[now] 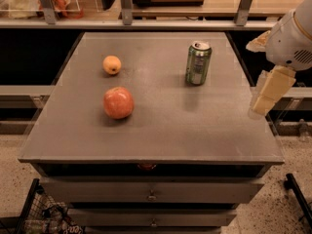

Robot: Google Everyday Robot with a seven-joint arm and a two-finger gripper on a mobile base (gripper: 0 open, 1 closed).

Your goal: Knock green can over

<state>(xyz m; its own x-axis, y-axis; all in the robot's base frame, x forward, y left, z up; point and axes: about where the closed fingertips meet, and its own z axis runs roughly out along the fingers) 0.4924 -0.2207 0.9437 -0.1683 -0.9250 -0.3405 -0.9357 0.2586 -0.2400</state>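
The green can (198, 63) stands upright on the counter (161, 130), toward its back right part. A red apple (118, 103) and a small orange fruit (112, 65) sit well to its left. The claw (262, 104) hangs just past the counter's right edge, apart from the can; it is open

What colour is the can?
The can is shiny green, camera view; the gripper hangs beside the table's right edge.

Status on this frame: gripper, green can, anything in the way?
Gripper off right edge of grey table, touching nothing. Shiny green metal drink can upright, untouched. Path between them bare; round red apple and small orange fruit sit left.
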